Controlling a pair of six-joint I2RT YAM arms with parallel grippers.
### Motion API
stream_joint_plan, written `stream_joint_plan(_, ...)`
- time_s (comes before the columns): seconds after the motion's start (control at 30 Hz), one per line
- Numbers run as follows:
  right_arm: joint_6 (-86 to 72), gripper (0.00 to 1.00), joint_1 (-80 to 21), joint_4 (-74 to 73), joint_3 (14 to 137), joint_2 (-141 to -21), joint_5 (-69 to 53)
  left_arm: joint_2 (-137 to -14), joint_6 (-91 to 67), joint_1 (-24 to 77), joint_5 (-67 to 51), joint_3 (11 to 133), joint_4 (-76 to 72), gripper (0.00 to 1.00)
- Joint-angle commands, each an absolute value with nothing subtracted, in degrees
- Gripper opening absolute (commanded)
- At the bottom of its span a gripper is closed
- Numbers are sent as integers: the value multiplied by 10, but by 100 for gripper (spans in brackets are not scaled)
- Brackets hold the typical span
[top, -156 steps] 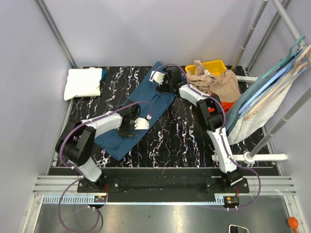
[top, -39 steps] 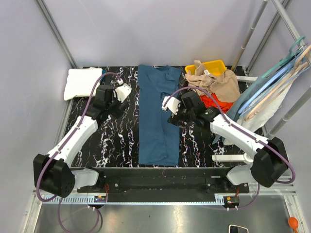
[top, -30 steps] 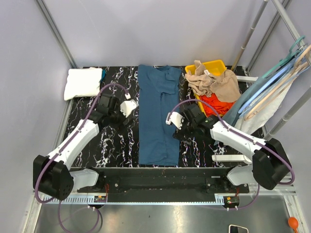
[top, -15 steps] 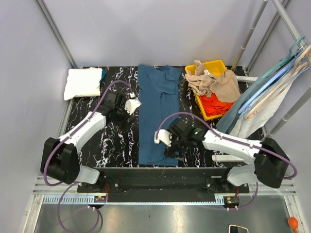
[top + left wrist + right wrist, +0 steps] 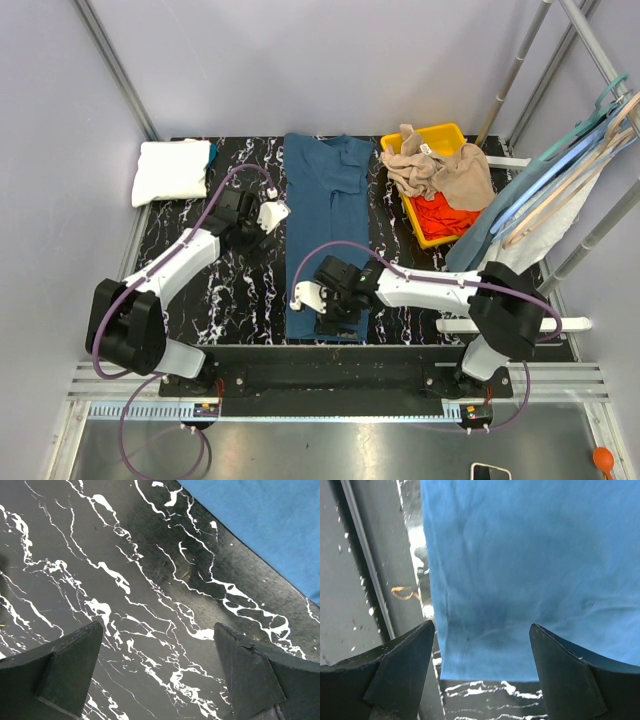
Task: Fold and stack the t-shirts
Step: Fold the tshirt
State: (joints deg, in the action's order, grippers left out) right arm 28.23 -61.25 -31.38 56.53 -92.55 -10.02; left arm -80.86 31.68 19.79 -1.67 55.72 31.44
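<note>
Your right end effector (image 5: 481,630) hangs over a corner of the blue t-shirt (image 5: 530,555).
You see its two dark fingers (image 5: 400,675) spread wide, framing the hem corner. The corner lies flat on the black marbled worktop (image 5: 490,702) near its edge, with a small tan loop (image 5: 402,593) just beside the shirt.

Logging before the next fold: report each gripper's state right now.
Left gripper: open, empty, above the marbled table beside the teal-blue t-shirt.
Right gripper: open, empty, over that t-shirt's near hem.

Mostly buried under tan t-shirts (image 5: 440,168): red-orange t-shirt (image 5: 446,214); hangers (image 5: 562,166) cut off right.
</note>
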Motion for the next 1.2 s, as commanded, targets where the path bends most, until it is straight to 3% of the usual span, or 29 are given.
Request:
stream_joint_plan(0.0,287,86,-621,-301,602,-952,-95,-802,331,196,-2,553,280,99)
stream_joint_plan(0.63,287,82,-635,-259,604,-1024,-98,-806,339,193,14,527,263,99)
stream_joint_plan(0.73,282,75,-634,-234,587,-1031,-86,-801,338,192,16,519,258,99)
stream_joint_plan(0.87,268,52,-634,-214,569,-1025,-70,-793,341,192,19,506,255,99)
stream_joint_plan(0.97,261,40,-634,-210,564,-1020,-60,-790,343,192,25,497,250,99)
stream_joint_plan(1.1,250,0,-634,-222,566,-1026,-62,-791,344,191,31,495,246,99)
stream_joint_plan(1.17,248,0,-635,-228,569,-1025,-66,-796,344,186,32,496,243,99)
